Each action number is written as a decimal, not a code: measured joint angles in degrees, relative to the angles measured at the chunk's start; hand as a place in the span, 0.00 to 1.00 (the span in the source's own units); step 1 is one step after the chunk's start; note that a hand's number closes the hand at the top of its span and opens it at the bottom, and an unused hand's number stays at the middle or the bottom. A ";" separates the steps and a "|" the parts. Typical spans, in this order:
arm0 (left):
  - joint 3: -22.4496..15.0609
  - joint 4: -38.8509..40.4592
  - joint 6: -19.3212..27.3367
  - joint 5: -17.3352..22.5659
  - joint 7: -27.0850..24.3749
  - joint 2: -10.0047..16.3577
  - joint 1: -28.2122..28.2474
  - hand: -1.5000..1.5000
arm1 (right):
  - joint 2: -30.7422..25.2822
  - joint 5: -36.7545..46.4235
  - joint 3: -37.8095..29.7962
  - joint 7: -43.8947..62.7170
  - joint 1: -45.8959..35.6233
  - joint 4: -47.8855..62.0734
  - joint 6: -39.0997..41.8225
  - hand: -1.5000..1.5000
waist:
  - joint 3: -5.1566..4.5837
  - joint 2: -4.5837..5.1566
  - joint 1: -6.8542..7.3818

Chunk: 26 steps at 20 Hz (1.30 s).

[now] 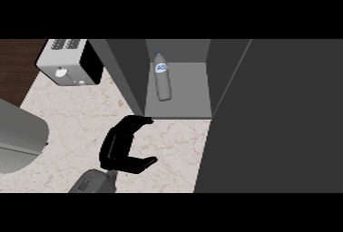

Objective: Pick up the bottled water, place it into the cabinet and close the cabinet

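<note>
The clear plastic water bottle with blue label (163,78) is inside the open dark grey cabinet (131,77), on its lighter grey floor, left of centre. Cap points toward the back wall; base points toward the front edge. Whether it stands or lies cannot be determined. The dark grey cabinet door (275,127) is open and fills the right of the view.

The black left hand (119,147) is over the pale marbled bench (67,118), just in front of the cabinet opening and apart from the bottle. Fingers (134,122) are released, gently curved, grasping nothing.

A white toaster with black side (67,63) sits at the bench's rear left.
</note>
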 measured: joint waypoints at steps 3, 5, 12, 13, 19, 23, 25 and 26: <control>0.12 -6.22 -1.75 0.67 0.49 4.11 5.21 0.00 | -0.32 0.03 3.16 0.73 0.56 -0.26 0.67 1.00 | 0.00 -0.01 0.27; 1.02 -9.89 -2.24 1.33 0.84 6.92 8.27 0.00 | -0.17 0.05 5.74 1.36 0.39 -0.47 -0.03 1.00 | -0.01 -0.02 0.44; 5.74 -18.12 -3.72 2.65 -0.47 15.57 16.95 0.00 | 1.32 0.56 17.49 2.83 -2.17 -1.01 -3.44 1.00 | -0.11 -0.06 0.72; 6.35 -18.55 -3.81 2.31 -1.10 16.66 18.18 0.00 | 1.40 0.68 19.28 3.37 -2.98 -1.02 -4.31 1.00 | -0.14 -0.06 0.79; 10.14 -24.47 -5.13 3.04 -0.94 23.24 23.42 0.00 | 2.62 1.96 30.15 5.68 -9.44 -0.70 -9.57 1.00 | -0.19 -0.18 1.16; 11.40 -27.97 -5.80 4.00 -0.04 25.48 25.63 0.00 | 4.20 3.13 37.65 7.64 -15.64 -0.30 -14.37 1.00 | -0.27 -0.31 1.16; 12.06 -29.59 -6.35 4.42 0.28 26.72 26.69 0.00 | 5.08 4.43 40.89 9.04 -19.63 0.34 -17.17 1.00 | -0.28 -0.32 1.42; 12.31 -30.20 -6.24 4.71 0.67 26.92 26.72 0.00 | 5.81 5.70 42.74 9.40 -21.71 0.83 -18.43 1.00 | -0.29 -0.32 1.39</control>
